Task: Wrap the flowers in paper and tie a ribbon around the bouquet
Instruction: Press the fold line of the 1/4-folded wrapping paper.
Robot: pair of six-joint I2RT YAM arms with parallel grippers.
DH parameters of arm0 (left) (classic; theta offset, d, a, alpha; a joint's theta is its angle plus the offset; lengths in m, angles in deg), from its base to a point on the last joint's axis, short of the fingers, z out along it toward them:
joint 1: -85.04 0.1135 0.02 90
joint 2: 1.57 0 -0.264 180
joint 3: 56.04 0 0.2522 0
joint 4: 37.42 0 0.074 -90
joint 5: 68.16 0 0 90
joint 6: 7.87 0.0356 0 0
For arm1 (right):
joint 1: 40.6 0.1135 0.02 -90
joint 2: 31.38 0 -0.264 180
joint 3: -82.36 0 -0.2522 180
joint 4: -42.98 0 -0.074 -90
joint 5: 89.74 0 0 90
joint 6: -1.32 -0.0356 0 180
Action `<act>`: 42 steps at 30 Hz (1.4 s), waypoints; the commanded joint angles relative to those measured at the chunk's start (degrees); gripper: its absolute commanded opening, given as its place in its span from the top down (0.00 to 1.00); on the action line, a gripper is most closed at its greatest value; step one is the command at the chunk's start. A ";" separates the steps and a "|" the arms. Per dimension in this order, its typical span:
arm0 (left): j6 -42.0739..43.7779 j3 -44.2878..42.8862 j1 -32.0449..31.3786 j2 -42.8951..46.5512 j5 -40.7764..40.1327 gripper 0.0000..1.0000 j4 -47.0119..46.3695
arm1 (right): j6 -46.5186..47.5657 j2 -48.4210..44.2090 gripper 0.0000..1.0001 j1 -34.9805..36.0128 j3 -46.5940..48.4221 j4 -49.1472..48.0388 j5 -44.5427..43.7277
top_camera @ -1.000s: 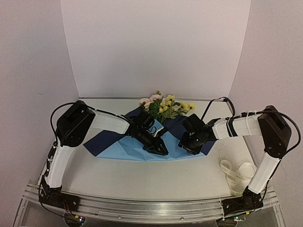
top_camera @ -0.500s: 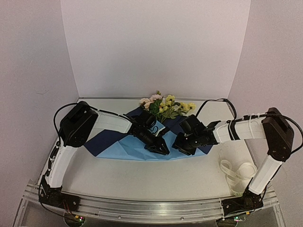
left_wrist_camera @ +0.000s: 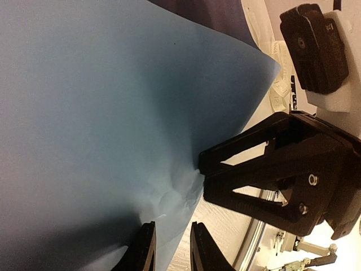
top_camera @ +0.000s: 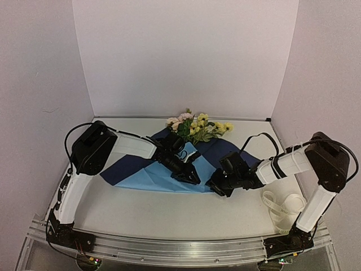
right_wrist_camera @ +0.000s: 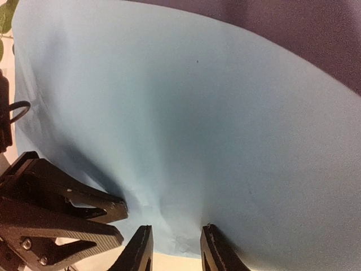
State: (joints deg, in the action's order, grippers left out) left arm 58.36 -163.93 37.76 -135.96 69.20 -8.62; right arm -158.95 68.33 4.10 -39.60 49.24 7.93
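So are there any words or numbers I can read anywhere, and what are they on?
Nothing here can be read for certain.
On the black block on the right arm: a small pale mark, too blurred to read.
On the ribbon: too small to tell if anything is printed.
On the blue paper: no writing.

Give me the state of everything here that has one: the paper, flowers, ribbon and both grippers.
paper: lying flat, partly folded, dark reverse flaps showing, not yet a cone.
flowers: lying on the paper, blossoms poking past its far edge.
ribbon: loose coil right of the paper, untied, untouched.
left gripper: jaws narrowly apart at the paper's near edge; grip unclear.
right gripper: jaws apart astride that same edge, not clamped.
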 commanded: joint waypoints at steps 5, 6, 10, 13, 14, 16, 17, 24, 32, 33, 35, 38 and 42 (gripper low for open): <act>1.78 -2.05 0.68 -1.13 0.25 0.77 0.45 | -6.71 -10.07 0.64 -2.44 -11.80 2.23 -7.30; 1.98 -2.26 0.76 -1.39 0.24 0.77 0.71 | -6.77 -11.21 0.63 -2.64 -12.47 2.23 -7.38; 2.46 -2.81 0.98 -1.72 0.92 0.77 1.25 | -6.47 -12.84 0.61 -2.94 -12.97 2.05 -7.32; 2.89 -2.95 1.07 0.57 0.46 0.75 1.23 | -6.54 -11.15 0.62 -2.95 -11.77 1.98 -6.16; 3.00 -2.99 1.12 1.88 -0.01 0.73 1.41 | -6.78 -10.52 0.62 -2.95 -11.57 1.86 -5.89; 2.87 -3.12 1.30 4.57 -1.03 0.70 1.69 | -7.43 -9.86 0.63 -3.03 -11.41 1.78 -5.86; 2.76 -3.03 1.27 6.52 -1.71 0.67 1.88 | -7.73 -9.86 0.63 -3.04 -11.49 1.79 -6.00; -0.56 6.08 1.06 17.42 -2.80 0.64 -0.54 | -10.35 -11.65 0.63 -3.34 -12.14 1.85 -7.42; -2.27 17.22 -0.43 20.42 -3.28 0.68 -3.56 | -11.57 -13.51 0.64 -3.45 -12.28 1.94 -7.67; -2.09 17.68 -0.44 20.41 -3.48 0.69 -3.52 | -11.63 -13.80 0.64 -3.44 -12.22 1.95 -7.67; -2.15 18.68 -0.45 20.45 -3.46 0.70 -3.80 | -11.73 -14.33 0.64 -3.39 -12.17 1.97 -7.67; -2.03 20.13 -0.40 20.61 -3.61 0.71 -3.32 | -11.94 -14.84 0.63 -3.42 -11.96 1.97 -9.19; -2.12 22.71 0.18 20.63 -4.91 0.73 -2.74 | -12.51 -15.38 0.63 -3.42 -12.00 1.97 -9.51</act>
State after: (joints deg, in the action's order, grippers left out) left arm 56.52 -143.33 37.27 -116.02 65.80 -10.66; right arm -170.50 54.88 0.90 -51.66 50.40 0.96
